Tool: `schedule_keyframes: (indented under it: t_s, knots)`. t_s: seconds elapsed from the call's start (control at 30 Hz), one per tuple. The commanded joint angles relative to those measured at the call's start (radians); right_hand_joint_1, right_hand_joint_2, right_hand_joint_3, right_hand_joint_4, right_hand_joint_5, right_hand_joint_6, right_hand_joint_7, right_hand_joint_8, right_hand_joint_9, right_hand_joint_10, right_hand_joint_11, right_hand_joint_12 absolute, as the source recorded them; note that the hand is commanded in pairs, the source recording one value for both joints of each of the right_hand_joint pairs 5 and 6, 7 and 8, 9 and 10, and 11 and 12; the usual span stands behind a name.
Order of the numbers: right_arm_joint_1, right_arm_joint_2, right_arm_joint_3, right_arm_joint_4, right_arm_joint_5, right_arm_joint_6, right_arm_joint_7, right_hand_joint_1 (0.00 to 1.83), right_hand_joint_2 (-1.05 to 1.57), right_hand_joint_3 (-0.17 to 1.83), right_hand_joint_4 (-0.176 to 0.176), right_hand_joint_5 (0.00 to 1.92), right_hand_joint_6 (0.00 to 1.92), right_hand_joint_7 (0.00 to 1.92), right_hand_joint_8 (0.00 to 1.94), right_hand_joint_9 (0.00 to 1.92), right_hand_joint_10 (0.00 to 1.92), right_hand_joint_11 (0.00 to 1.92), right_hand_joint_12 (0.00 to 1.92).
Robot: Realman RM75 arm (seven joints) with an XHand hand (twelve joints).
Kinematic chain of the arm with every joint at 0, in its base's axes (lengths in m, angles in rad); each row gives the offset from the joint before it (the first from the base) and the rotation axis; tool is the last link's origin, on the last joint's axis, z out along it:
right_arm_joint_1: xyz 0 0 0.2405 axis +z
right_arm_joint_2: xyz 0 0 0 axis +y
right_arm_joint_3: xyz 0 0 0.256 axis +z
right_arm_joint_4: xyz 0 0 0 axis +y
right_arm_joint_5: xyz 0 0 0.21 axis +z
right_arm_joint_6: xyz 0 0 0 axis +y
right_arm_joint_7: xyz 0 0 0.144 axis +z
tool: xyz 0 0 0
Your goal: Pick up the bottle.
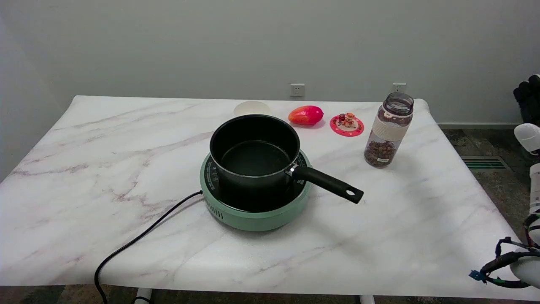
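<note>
Head view shows the bottle (388,130) standing on the marble-patterned table (422,219) toward its far right corner: a clear jar-like bottle with a dark tinted open neck, a cream band around its upper body and brown round pieces filling its lower part, with a small label near the base. Its long axis runs up and down with a slight lean in the picture, mouth pointing up. The right hand is only partly in view, at the upper right edge, so whether it is released, clenched or grasping cannot be told; parts of the white right arm (532,236) with black cables show at the picture's right edge, well apart from the bottle, which stands up-table and to the left of that arm. Just left of the bottle lies a pink round coaster (346,125) with small figures on it, then a red-orange mango-like fruit (306,115), and further left a pale bowl (252,108) partly hidden behind a black saucepan (254,153). The saucepan sits on a green induction cooker (255,209) at the table's middle, its black handle (327,183) pointing toward the near right, ending short of the bottle. A black power cord (139,240) runs off the near-left edge.
</note>
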Motion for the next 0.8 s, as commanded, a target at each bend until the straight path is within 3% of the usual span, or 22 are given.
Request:
schedule_keyframes:
  t_s: [0.03,0.33,0.6,0.8]
  knots:
    - [0.118,-0.009,-0.223,-0.136,-0.026,0.077,0.233,1.18,-0.61,0.90,0.000,0.07,0.07,0.37,0.37,0.39,0.39,0.37,0.37]
    - [0.130,-0.006,-0.213,-0.254,-0.236,-0.030,0.226,1.19,-0.56,0.81,0.000,0.07,0.07,0.41,0.41,0.46,0.46,0.49,0.49]
    - [0.169,0.004,-0.163,-0.346,-0.431,-0.094,0.215,1.24,-0.61,0.76,0.000,0.05,0.05,0.41,0.41,0.40,0.40,0.46,0.46]
    - [0.184,0.016,-0.110,-0.362,-0.528,-0.185,0.061,1.26,-0.67,0.75,0.000,0.04,0.04,0.41,0.41,0.40,0.40,0.47,0.47]
